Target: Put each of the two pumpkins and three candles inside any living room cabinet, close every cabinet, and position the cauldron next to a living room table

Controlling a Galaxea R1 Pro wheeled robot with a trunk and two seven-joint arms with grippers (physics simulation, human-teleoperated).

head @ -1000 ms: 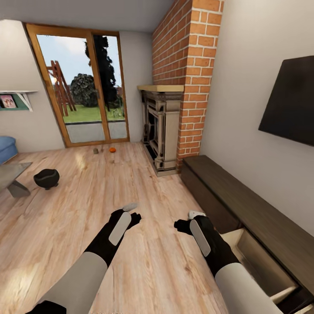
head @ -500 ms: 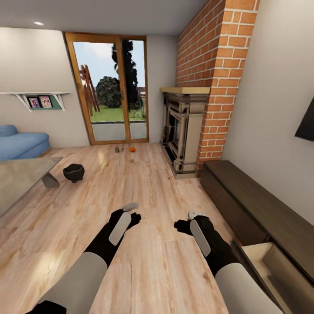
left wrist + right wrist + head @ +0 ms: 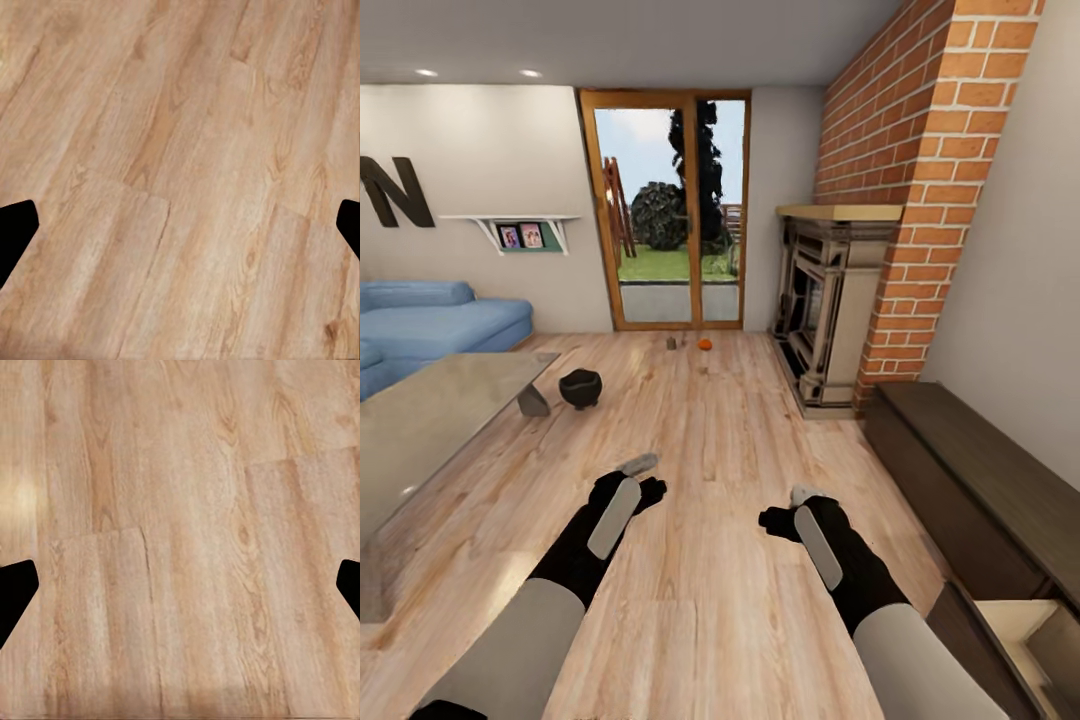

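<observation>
— How are your arms set?
— Both reach forward and down, side by side and apart. My left gripper is spread wide and holds nothing.
— The right?
— My right gripper is spread wide too, nothing between its fingers.

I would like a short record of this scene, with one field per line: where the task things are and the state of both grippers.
pumpkin: one on floor near glass door
candle: one beside it, apart
cauldron: on floor by table corner
cabinet: along right wall, one drawer open
left gripper: open, empty, above floor
right gripper: open, empty, above floor
</observation>
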